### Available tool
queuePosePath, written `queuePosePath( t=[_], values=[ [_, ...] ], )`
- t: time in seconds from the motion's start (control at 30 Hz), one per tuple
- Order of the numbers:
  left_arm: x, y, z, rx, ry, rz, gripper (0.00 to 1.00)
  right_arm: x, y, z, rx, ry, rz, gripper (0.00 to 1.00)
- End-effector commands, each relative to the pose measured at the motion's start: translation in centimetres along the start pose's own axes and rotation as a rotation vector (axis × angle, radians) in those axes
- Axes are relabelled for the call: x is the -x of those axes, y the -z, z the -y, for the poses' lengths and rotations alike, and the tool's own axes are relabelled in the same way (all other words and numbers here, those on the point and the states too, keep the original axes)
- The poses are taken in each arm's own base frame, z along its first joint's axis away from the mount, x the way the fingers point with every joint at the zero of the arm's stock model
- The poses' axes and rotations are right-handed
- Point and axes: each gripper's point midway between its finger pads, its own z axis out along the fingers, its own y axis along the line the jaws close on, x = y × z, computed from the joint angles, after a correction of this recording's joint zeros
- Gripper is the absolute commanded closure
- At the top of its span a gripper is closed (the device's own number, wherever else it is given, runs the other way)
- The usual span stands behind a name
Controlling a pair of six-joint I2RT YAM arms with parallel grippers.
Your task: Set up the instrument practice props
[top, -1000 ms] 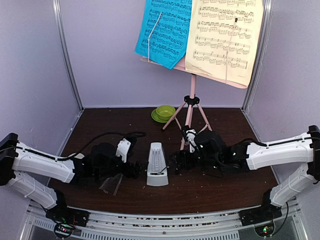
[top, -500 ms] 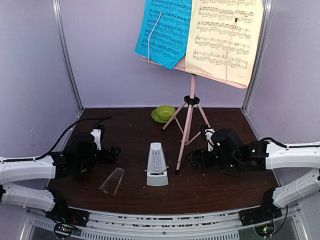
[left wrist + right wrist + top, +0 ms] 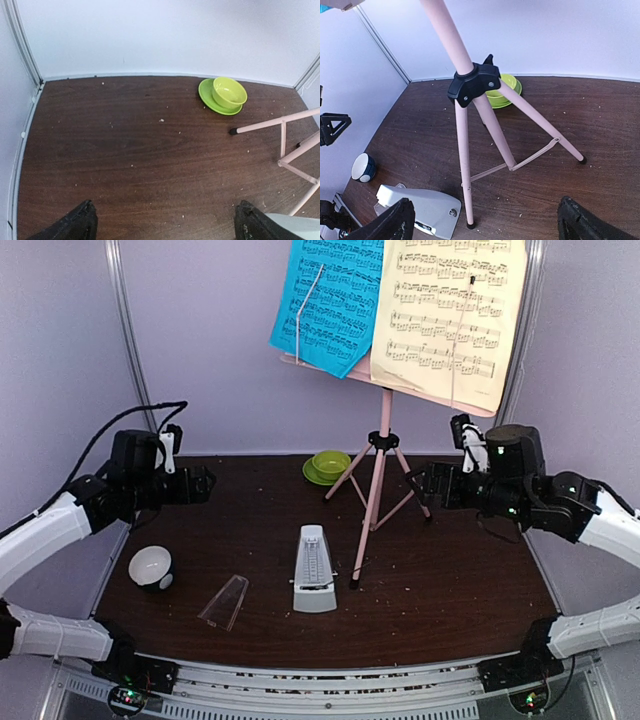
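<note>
Well, at the far left the left gripper (image 3: pixel 205 484) hangs above the back left part of the table (image 3: pixel 450 590), pointing toward the middle. Its wrist view shows both fingers (image 3: pixel 75 225) set wide apart with only bare wood beyond, so it is open and empty. Below it, near the left edge, sits a small white cup (image 3: pixel 150 567) with a dark band. Right of the cup and nearer the front, the clear cover (image 3: pixel 225 602) lies on its side on the table, apart from the white metronome (image 3: pixel 315 572), which stands upright and uncovered at front centre. Just right of the metronome is the foot of one tripod leg of the pink music stand (image 3: pixel 384 420); the two are near but not touching. The stand is upright on three spread legs mid-table. Behind its left leg, by the back wall, a green bowl (image 3: pixel 330 462) rests on a matching saucer (image 3: pixel 312 476). Up on the stand's desk, the blue page (image 3: pixel 330 300) sits tilted on the left and the pale-yellow page (image 3: pixel 450 310) on the right, its edge over the blue one. Farther right, the right gripper (image 3: pixel 420 485) hangs above the table near the stand's right leg, facing it. Its fingers (image 3: pixel 395 222) are spread wide, empty, clear of the tripod.
</note>
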Motion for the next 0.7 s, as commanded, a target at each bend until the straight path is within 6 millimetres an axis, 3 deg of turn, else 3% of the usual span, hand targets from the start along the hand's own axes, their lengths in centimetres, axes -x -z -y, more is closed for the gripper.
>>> queuePosePath(
  t=[0.0,0.17,0.3,0.5,0.67],
  values=[
    [2.2,0.9,1.3,-0.041,-0.051,-0.050,0.02,0.6,2.1,1.0,0.016,0.011,0.018,0.00],
    [4.5,2.1,2.6,-0.085,-0.041,-0.055,0.02,0.0,3.7,1.5,0.046,0.005,0.036,0.00],
    [3.6,3.0,3.2,-0.139,-0.008,-0.061,0.02,-1.1,4.4,2.3,0.061,-0.003,0.047,0.00],
    [-1.2,3.9,0.7,-0.080,0.093,-0.085,0.02,-4.3,4.3,3.5,0.082,-0.081,0.033,0.00],
    [-7.9,3.1,-1.3,-0.044,0.176,-0.165,0.02,-7.8,3.4,4.9,0.070,-0.124,-0.001,0.00]
  ],
)
